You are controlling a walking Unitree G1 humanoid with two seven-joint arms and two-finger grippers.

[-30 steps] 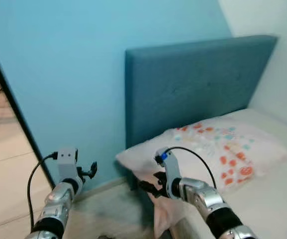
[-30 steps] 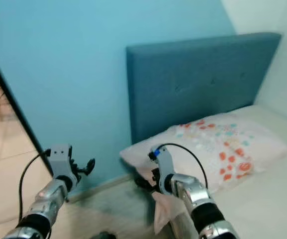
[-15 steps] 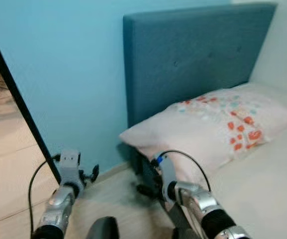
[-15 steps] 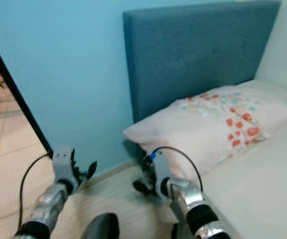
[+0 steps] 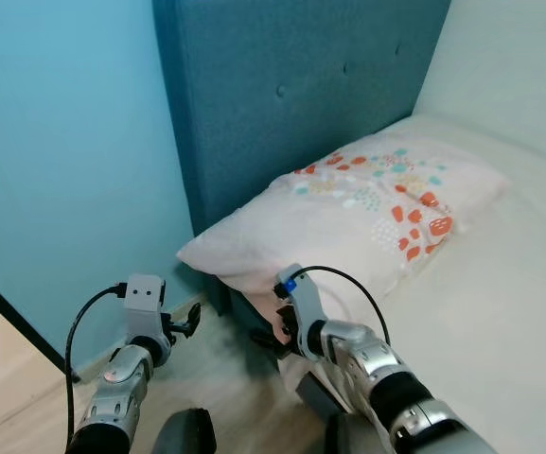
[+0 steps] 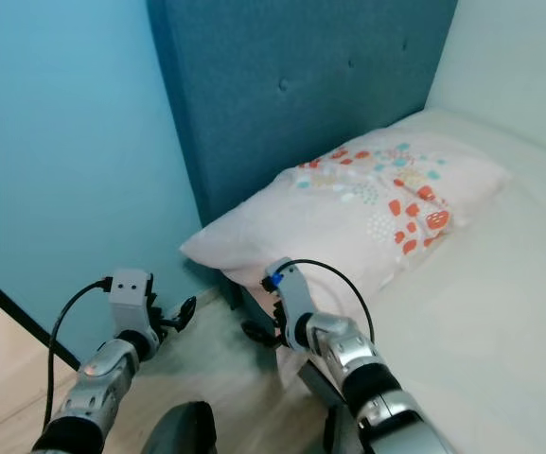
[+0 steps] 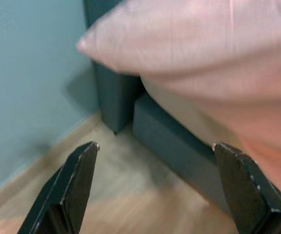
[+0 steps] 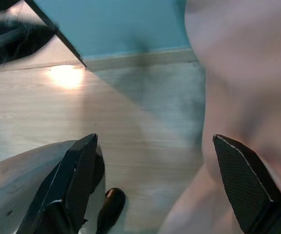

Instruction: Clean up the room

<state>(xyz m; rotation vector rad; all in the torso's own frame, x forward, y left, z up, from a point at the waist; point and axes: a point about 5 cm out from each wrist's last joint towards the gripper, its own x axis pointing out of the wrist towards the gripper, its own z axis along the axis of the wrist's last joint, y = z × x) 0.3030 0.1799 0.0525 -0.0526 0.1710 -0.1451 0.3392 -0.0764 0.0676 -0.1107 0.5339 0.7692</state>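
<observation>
Bedding takes up the right of the head views: a pale pillow (image 5: 348, 213) printed with orange and teal spots lies at the head of the bed (image 5: 500, 322), its near corner jutting past the mattress edge beside the dark teal headboard (image 5: 291, 95). The right tool (image 5: 271, 339) hangs low at the bed's corner just under that pillow corner, its two black fingers (image 8: 77, 180) spread wide with nothing between them. The left tool (image 5: 185, 326) sits further left over the pale wood floor (image 6: 225, 378), close to the light blue wall (image 5: 64, 161), its fingers (image 7: 77, 180) likewise wide apart and empty, pointed toward the pillow corner and bed base.
</observation>
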